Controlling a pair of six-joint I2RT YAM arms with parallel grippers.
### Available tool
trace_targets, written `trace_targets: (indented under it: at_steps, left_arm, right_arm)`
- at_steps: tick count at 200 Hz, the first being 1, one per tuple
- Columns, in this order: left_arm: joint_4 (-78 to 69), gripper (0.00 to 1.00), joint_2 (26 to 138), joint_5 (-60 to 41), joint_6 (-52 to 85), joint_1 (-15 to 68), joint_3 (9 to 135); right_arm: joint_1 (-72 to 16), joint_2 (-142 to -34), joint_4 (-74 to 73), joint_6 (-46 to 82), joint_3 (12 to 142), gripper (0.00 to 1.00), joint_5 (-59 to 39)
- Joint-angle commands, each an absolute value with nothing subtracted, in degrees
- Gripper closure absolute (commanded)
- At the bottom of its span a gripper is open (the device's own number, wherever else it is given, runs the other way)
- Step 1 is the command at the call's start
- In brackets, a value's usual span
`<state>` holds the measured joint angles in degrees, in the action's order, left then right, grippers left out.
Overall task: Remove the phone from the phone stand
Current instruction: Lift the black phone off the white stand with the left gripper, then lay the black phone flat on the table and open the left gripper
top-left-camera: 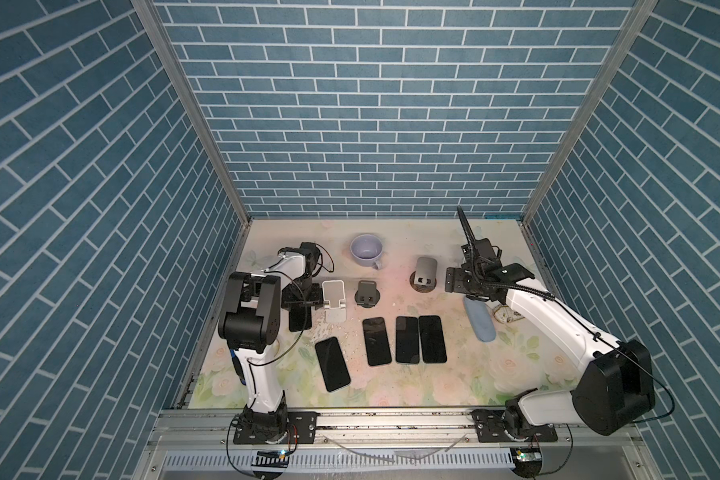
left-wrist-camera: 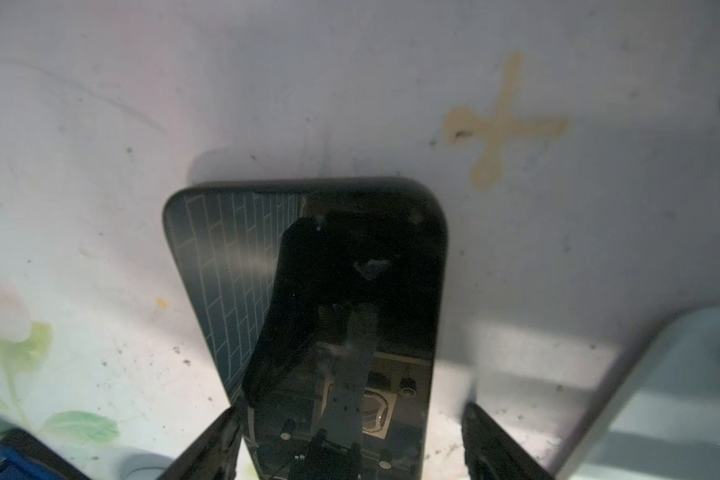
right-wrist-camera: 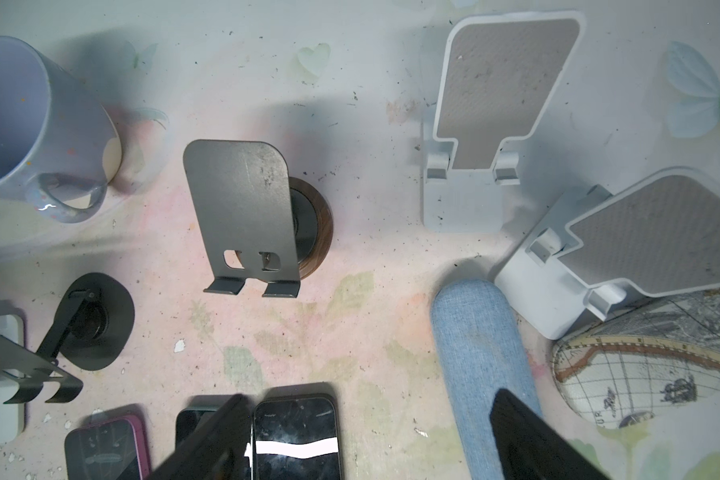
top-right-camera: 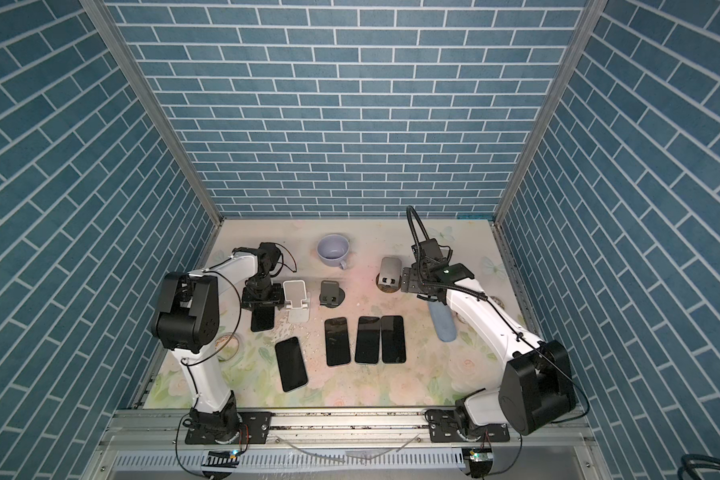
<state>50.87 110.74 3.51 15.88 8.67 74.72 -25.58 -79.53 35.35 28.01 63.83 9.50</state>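
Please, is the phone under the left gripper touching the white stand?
Apart: the left wrist view shows table between phone and white stand.

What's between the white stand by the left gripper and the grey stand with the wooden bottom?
A small black phone stand sits between the white stand and the grey stand; both top views show it.

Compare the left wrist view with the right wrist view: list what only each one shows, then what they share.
Only the left wrist view: one phone lying flat on the table between the fingers of the open left gripper, and a tan cross-shaped mark.
Only the right wrist view: a mug, a grey stand, a black stand, a blue pouch and a row of phones, with the right gripper open and empty.
Both: the flowered mat.
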Motion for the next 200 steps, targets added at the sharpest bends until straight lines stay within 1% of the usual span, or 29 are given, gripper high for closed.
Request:
trace_targets:
  at_steps: [1,78,139,176,200]
  left_arm:
    - [47.21,0.16,109.20,1.15,16.01,8.79,72.76]
    - [46.05,0.15,100.65,6.37,14.41,8.88,70.96]
    - [45.41,0.13,94.02,9.48,16.11,8.88,67.47]
    - [40.28,0.11,85.00,8.92,16.60,8.88,63.24]
    - [34.51,0.07,76.99,9.34,16.31,8.88,58.34]
  right_arm:
    - [-25.40,-78.13,36.83,26.98,63.37,0.09,10.61]
    - [-25.33,-79.18,37.15,26.81,64.69,0.09,10.59]
    - [-25.39,-79.11,37.30,24.26,65.89,0.08,13.74]
    - [-24.86,-76.96,34.67,19.33,64.73,0.02,20.49]
    - [-22.94,-74.24,29.53,14.58,61.03,0.01,23.18]
